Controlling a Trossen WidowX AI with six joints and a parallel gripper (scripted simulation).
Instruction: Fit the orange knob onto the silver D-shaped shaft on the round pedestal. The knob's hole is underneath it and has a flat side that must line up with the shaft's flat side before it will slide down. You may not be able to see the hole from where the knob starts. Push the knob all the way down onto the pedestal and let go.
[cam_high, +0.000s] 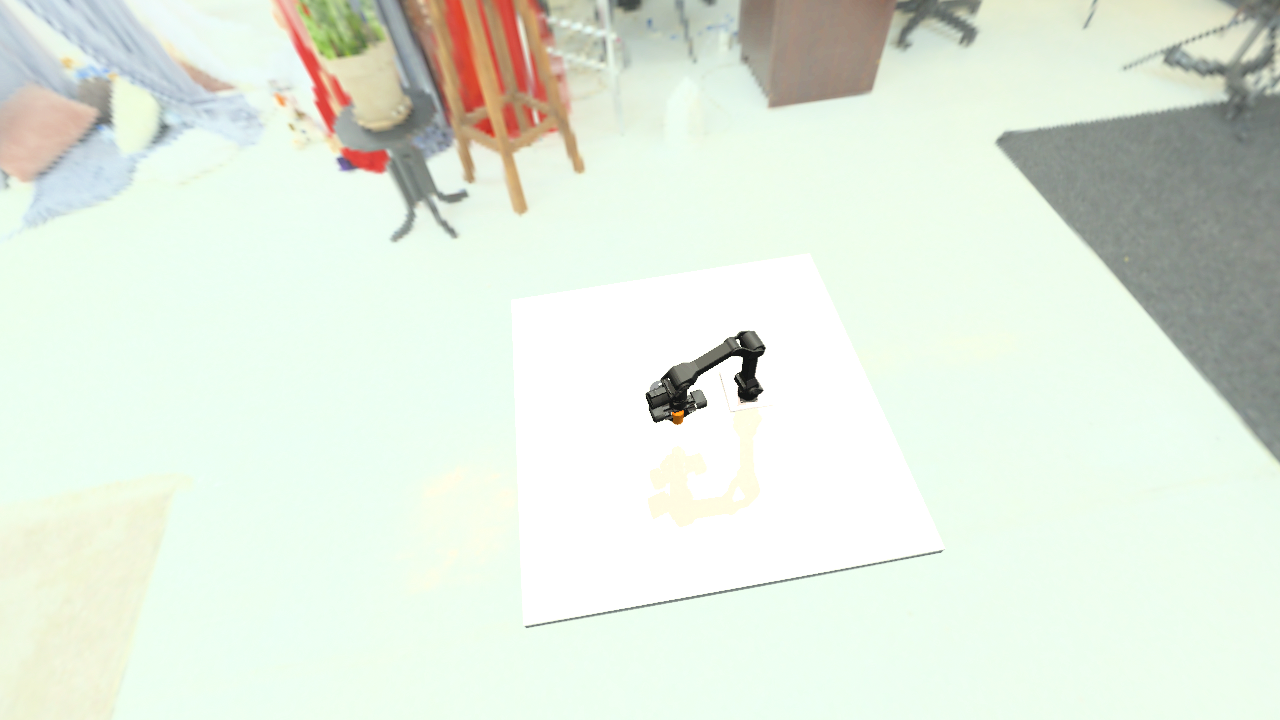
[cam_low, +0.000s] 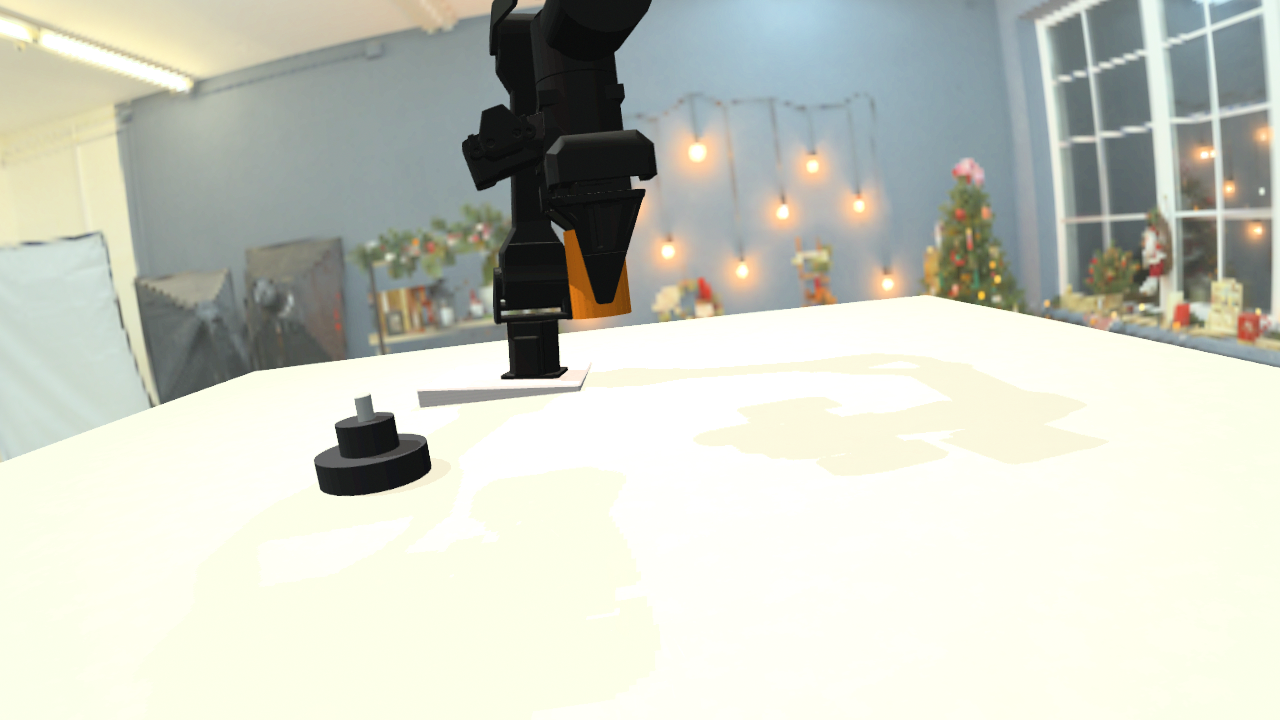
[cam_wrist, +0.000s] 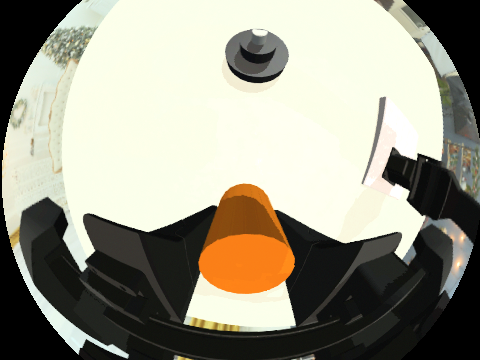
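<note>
My gripper (cam_high: 677, 412) (cam_low: 602, 282) (cam_wrist: 244, 214) is shut on the orange knob (cam_high: 677, 418) (cam_low: 583, 300) (cam_wrist: 246, 264) and holds it above the table. The knob is close to upright in the exterior view, its lower end facing down, and its hole is hidden in all views. The black round pedestal (cam_low: 372, 475) (cam_wrist: 236, 62) stands on the table, with the silver shaft (cam_low: 363, 408) (cam_wrist: 259, 38) upright on top. The knob is off to one side of the pedestal, higher and apart from it. The top view shows the pedestal mostly hidden behind the gripper. The shaft's flat side cannot be made out.
The arm's base (cam_high: 749, 390) (cam_low: 534, 351) stands on a pale plate (cam_low: 465, 394) (cam_wrist: 382, 150) on the white table (cam_high: 608, 546). In the exterior view the base is behind and right of the pedestal. Shadows of the arm lie on the table top.
</note>
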